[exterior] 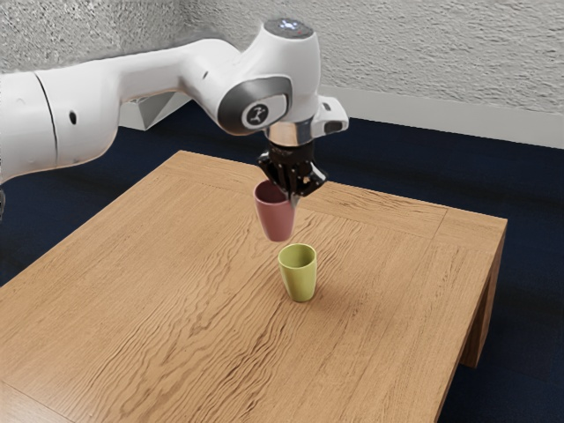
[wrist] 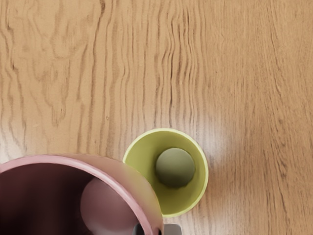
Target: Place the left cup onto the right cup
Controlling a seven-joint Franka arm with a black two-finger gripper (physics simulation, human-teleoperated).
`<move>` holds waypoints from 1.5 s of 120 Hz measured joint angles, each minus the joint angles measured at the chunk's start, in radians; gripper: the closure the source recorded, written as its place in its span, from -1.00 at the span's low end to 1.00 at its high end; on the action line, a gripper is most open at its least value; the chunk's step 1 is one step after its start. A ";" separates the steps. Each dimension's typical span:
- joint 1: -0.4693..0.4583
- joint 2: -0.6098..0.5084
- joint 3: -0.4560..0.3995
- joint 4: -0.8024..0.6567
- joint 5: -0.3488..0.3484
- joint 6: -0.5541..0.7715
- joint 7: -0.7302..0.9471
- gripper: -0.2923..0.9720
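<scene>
Pink cup gripped aloft, claw pointing down.

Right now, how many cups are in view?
2. The pink cup hangs in the tool, clear of the table. The green cup stands upright on the table, below it toward the exterior view's right. Nothing seems hidden.

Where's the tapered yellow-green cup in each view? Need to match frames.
Exterior view: tapered yellow-green cup upright on the wooden table, lower than the lifted pink cup, toward the exterior view's right.
Wrist view: seen from above, mouth open, beside the pink cup's rim.
Shared landmark: the pink cup.
</scene>
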 joint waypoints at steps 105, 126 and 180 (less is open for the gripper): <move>-0.018 0.054 -0.002 0.008 0.013 0.060 -0.049 0.69; -0.018 0.065 -0.002 0.007 0.014 0.071 -0.056 0.69; -0.017 0.081 0.002 -0.001 0.014 0.087 -0.067 0.69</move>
